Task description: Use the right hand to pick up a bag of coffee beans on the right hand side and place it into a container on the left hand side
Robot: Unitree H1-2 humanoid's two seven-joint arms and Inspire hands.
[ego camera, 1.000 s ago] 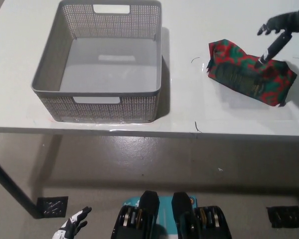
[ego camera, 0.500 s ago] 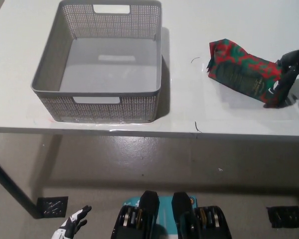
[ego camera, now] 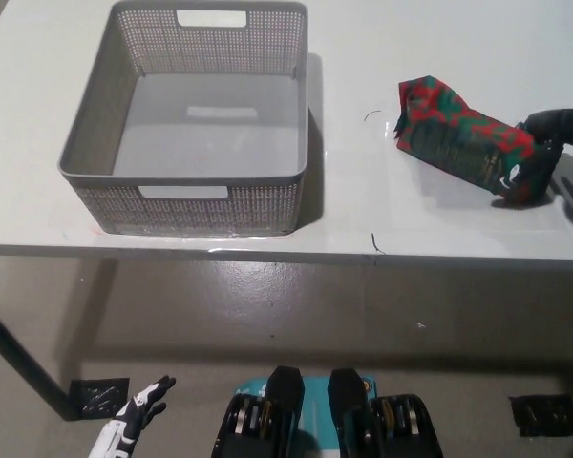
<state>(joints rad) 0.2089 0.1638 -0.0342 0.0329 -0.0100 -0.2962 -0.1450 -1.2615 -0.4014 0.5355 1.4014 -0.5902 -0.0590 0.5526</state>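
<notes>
We judge the task to be at the grasp stage: the bag of coffee beans [ego camera: 463, 141] lies flat on the right part of the worktop [ego camera: 363, 205], and our black right hand [ego camera: 540, 153] has its fingers [ego camera: 530, 172] wrapped over the bag's right end, apparently clamped on it, though the bag does not look lifted off the surface yet. The grey mesh container [ego camera: 196, 200] stands on the left part of the worktop, well apart from the bag, and it holds nothing, so the lift, the carry leftward and the release are all left to do. Our white left hand [ego camera: 134, 429] hangs low at the near left, below the worktop and out of the way, with its fingers spread and holding nothing. For room, we see bare worktop between bag and container, so the sideways path looks free; the container's right wall stands tall, and we judge the bag must rise above its rim before crossing. The bag sits close to the right limit of the view and not far from the worktop's near edge, so a slip there could drop it to the floor [ego camera: 296, 315].
</notes>
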